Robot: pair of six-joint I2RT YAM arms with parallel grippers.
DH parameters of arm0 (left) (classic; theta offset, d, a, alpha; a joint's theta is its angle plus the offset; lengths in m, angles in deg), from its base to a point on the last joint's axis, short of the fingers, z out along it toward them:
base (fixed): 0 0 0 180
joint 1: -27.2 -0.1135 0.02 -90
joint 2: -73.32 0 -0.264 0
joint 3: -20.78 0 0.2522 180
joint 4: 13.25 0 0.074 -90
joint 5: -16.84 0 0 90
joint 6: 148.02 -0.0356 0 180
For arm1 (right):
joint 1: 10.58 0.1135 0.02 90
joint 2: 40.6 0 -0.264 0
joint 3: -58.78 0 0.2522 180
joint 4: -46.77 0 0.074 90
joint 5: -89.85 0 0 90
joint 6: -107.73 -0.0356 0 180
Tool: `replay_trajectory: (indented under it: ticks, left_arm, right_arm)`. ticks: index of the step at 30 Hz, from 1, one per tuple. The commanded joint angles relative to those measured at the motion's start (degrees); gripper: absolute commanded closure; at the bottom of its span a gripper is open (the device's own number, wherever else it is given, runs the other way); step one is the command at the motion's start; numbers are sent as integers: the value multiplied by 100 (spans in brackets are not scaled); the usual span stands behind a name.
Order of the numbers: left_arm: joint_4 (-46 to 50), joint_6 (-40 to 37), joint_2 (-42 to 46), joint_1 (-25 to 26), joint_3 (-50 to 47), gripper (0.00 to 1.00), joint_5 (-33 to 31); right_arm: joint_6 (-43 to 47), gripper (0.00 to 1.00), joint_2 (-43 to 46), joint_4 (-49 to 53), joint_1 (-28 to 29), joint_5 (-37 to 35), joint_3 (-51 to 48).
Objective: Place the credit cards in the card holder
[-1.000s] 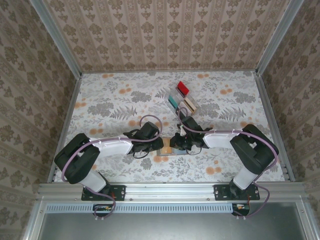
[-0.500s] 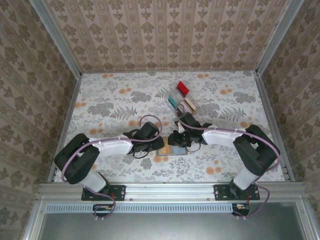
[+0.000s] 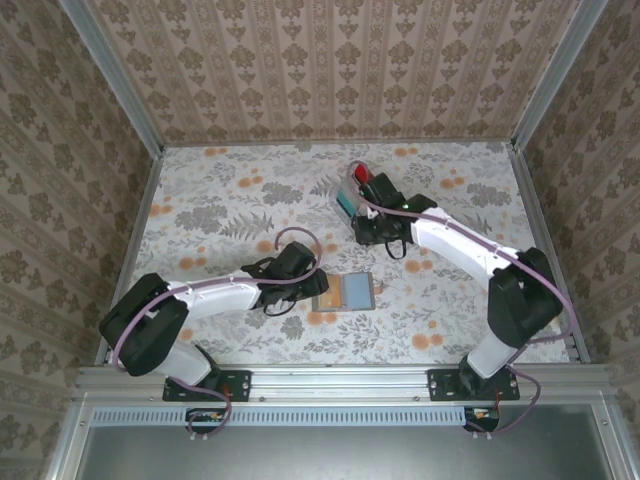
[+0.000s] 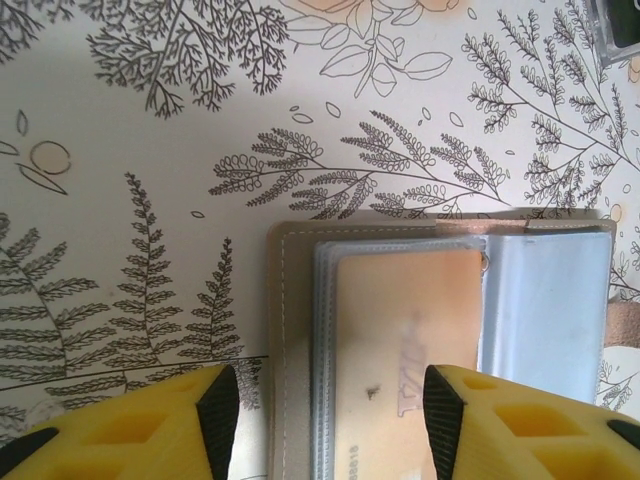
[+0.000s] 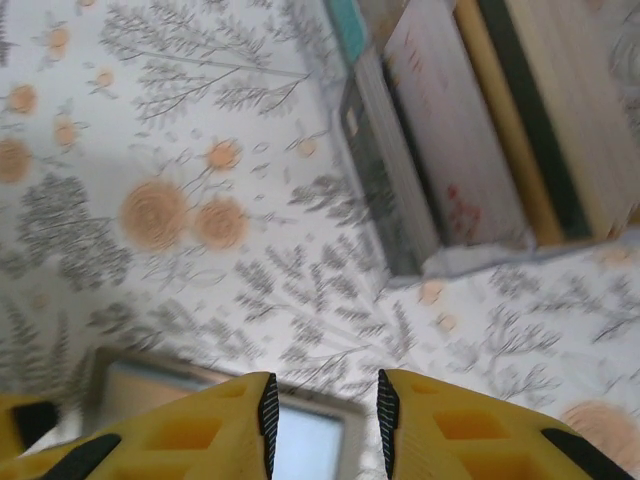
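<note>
**Left claw** (image 4: pixel 330 425): set wide, gripping nothing. In the left wrist view one finger lies just outside the 9 o'clock edge of the card holder (image 3: pixel 347 292), over the bare desk (image 3: pixel 220 210). The other finger lies over the holder's 9 o'clock half. Contact cannot be confirmed. The likely purpose is to keep the open holder flat and stop it sliding while cards are loaded.

**Card holder**: lies open on the desk, toward 6 o'clock of centre in the top view. A beige card (image 4: pixel 400 340) sits inside the clear sleeve of the 9 o'clock half. The sleeve at 3 o'clock appears empty.

**Right claw** (image 5: pixel 322 425): fingers close together with a narrow gap and nothing between them. It is stationed at the clear rack (image 5: pixel 385 210), which stands at 12 to 1 o'clock of the holder. A red card (image 3: pixel 363 173) and a teal card (image 3: pixel 345 204) stand on edge in the rack slots, which leaves a free edge for pinching. Judged step: fetching the next card.

**Change from half a second earlier**: the right claw was then over the holder, tip to tip with the left claw. It has since withdrawn toward 12 o'clock to the rack, leaving the holder uncovered. The left arm keeps nearly the same station.
</note>
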Motion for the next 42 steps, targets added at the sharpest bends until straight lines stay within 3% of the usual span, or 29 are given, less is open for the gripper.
replay_trajectory:
  ticks: [1, 7, 16, 30, 42]
  left_arm:
    - [164, -69, 234, -45, 170, 42, -172]
    - [199, -112, 319, -159, 245, 41, -168]
    - [153, -58, 473, -223, 118, 40, -171]
    - [120, -41, 548, -267, 31, 40, -139]
    - [132, -35, 524, -274, 39, 39, -116]
  right_arm:
    - [751, 65, -548, 739, 2, -695, 535]
    - [1060, 67, -1423, 1119, 37, -1035, 1492]
    - [1325, 68, -2139, 1209, 155, -1546, 2083]
    - [1631, 71, -2735, 891, 494, -2933, 2083]
    - [1752, 73, -2578, 606, 552, -3355, 1909]
